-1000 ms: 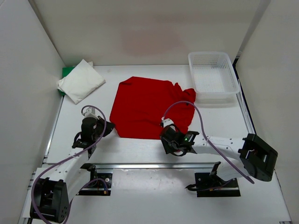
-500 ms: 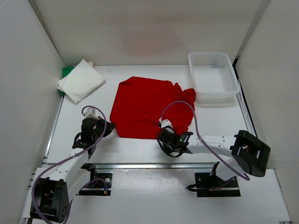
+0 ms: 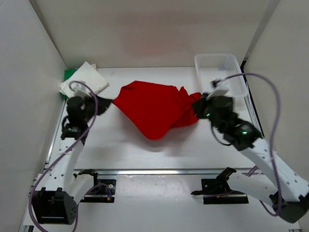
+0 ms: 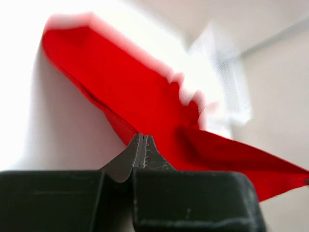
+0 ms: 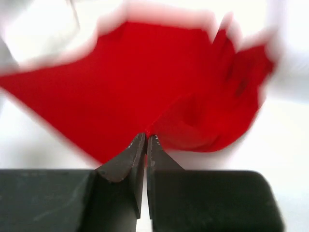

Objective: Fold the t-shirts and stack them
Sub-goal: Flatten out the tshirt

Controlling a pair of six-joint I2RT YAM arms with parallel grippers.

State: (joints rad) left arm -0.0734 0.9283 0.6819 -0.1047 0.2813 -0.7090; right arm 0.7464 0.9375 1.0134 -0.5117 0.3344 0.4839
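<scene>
The red t-shirt's near edge is lifted off the table between my two grippers, sagging to a point in the middle. My left gripper (image 3: 107, 102) is shut on its left corner, and the left wrist view shows the pinched jaws (image 4: 143, 137) with red cloth (image 4: 145, 92) stretching away. At the other side my right gripper (image 3: 195, 107) is shut on the near edge; the right wrist view has its tips (image 5: 146, 137) closed on the red fabric (image 5: 145, 82). The folded white t-shirt (image 3: 89, 72) lies at the back left on the green t-shirt (image 3: 68, 75), of which only an edge shows.
A white mesh basket (image 3: 219, 77) stands at the back right, close behind my right gripper. White walls enclose the table on the left, back and right. The metal rail with both arm bases runs along the near edge.
The right gripper shut on the red t-shirt's near edge. Both arms then rose and swung outward and back, lifting the flat shirt's near edge off the table.
</scene>
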